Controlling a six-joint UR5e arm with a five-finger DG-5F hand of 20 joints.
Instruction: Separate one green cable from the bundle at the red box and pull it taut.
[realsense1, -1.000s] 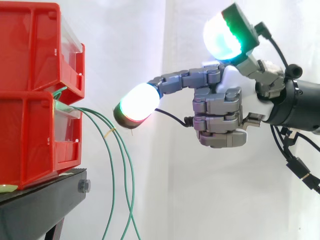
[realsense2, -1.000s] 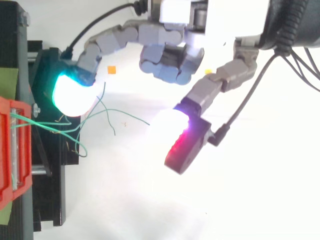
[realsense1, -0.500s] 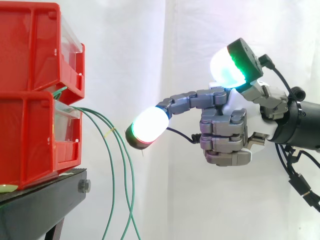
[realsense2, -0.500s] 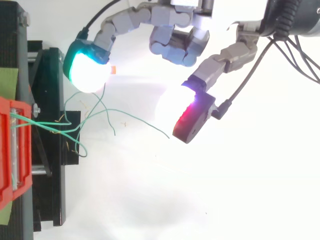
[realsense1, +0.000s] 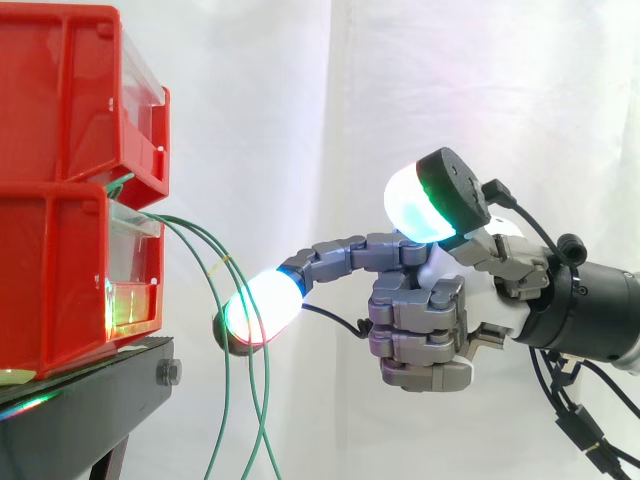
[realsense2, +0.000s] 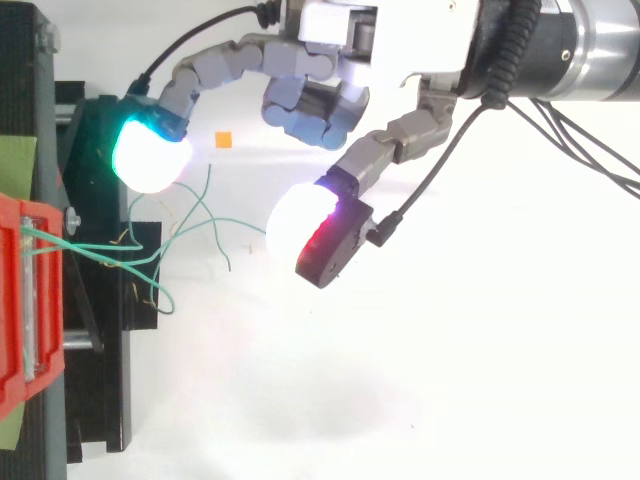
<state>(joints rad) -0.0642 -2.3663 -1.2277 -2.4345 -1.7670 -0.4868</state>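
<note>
Your hand (realsense1: 420, 330) is spread. A long finger reaches toward the red boxes (realsense1: 60, 270), the thumb is held well apart from it, and the other fingers are curled into the palm. Nothing is pinched. The green cables (realsense1: 225, 340) come out of the lower box and hang down past the edge of the black surface (realsense1: 80, 400). From the side, the outstretched fingertip (realsense1: 262, 308) overlaps them. From above it sits just beside the loose cable ends (realsense2: 205, 215), and you cannot tell whether it touches them.
</note>
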